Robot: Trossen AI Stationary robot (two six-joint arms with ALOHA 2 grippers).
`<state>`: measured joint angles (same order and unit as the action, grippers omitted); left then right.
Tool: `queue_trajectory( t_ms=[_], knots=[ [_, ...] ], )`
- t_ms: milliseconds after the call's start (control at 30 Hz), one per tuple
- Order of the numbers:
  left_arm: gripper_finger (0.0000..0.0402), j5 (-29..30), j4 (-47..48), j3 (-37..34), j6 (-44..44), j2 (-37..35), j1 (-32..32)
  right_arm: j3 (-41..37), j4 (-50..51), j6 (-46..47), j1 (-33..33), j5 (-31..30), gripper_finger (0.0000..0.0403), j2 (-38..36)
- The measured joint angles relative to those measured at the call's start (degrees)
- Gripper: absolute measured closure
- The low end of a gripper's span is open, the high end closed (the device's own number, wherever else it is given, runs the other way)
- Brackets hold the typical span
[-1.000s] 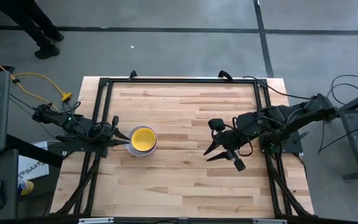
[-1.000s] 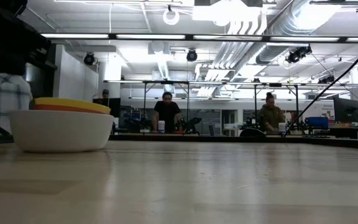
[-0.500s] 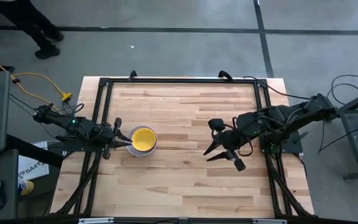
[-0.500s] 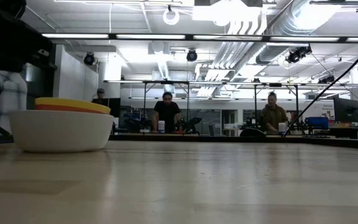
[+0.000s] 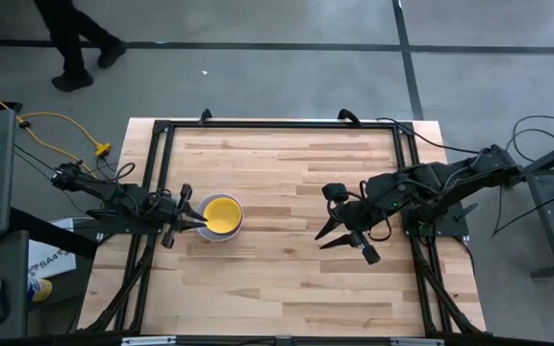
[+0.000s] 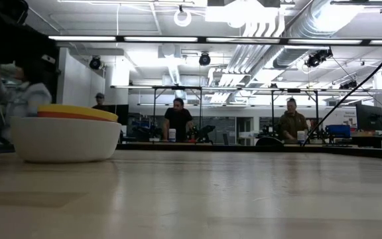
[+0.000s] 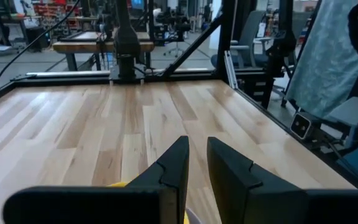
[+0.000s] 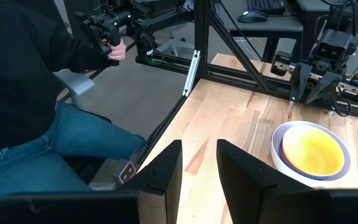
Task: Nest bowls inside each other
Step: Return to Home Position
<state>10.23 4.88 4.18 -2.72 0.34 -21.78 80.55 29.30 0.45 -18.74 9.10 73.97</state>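
Now the bowls (image 5: pixel 222 217) sit nested as one stack in the left half of the table (image 5: pixel 287 288). They are nearer its centre than its left edge, about midway between the far and near edges. The white bowl (image 6: pixel 62 139) is outermost, the purple bowl (image 8: pixel 282 151) shows only as a rim inside it, and the yellow bowl (image 8: pixel 312 152) lies on top. In the low view the yellow rim rises a little above the white wall.

The left gripper (image 5: pixel 196 218) reaches in from the left edge and is well above the stack's left rim. Its fingers (image 7: pixel 178 165) are a narrow gap apart and hold nothing. The right gripper (image 5: pixel 323 238) hangs well apart in the right half, fingers parted and empty.

Bare wood lies open between the stack and the right gripper, and along the near and far edges. A black frame (image 5: pixel 277 125) runs round the table's edges.
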Motion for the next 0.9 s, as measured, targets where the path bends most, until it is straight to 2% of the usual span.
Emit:
queue_trajectory(
  t_ms=[467, 633, 900],
  knots=[
    [0.0343, -2.28, -2.75, -0.24, 1.00, 0.00, 0.00, 0.00, 0.00, -0.02, 0.01, 0.00, 0.0309, 0.00],
    [0.0343, -4.03, -12.54, -3.28, 2.75, 0.06, 0.02, 0.00, 0.00, -0.02, 0.02, 0.00, 0.0309, 0.00],
    [0.0343, -3.88, -7.74, -3.34, 2.15, 0.00, 0.02, 0.00, -0.04, -0.02, 0.00, 0.02, 0.0309, 0.02]
  ],
)
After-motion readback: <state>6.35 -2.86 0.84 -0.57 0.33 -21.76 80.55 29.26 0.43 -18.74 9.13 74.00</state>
